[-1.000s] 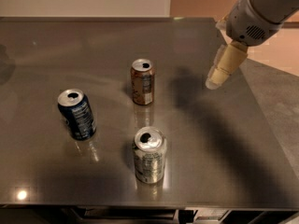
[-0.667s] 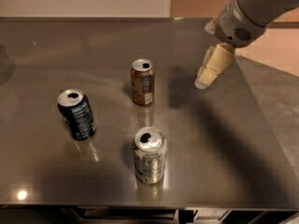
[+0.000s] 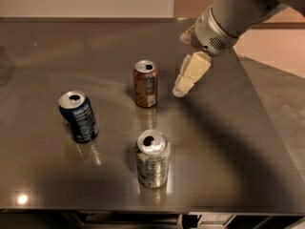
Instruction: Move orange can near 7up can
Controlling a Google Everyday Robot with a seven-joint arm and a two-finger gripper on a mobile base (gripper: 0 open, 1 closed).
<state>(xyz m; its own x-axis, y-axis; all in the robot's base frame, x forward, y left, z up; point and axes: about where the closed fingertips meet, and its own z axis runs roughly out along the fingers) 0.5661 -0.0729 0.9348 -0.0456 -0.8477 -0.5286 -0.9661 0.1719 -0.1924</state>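
Brownish orange can (image 3: 146, 84) upright on counter (image 3: 238, 142), 7up can (image 3: 152, 159) apart, nearer front edge. Gripper (image 3: 182, 88) just right of orange can, not touching; open or closed, can't tell.

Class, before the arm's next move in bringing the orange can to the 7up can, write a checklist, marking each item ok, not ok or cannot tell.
1. Orange can upright on the table: ok.
2. 7up can upright, nearer the camera: ok.
3. Gripper holding the orange can: not ok; it is beside the can, apart.
4. Table between the two cans bare: ok.
5. Blue can off that path, at picture-left: ok.
6. Gripper's height above the table: cannot tell.
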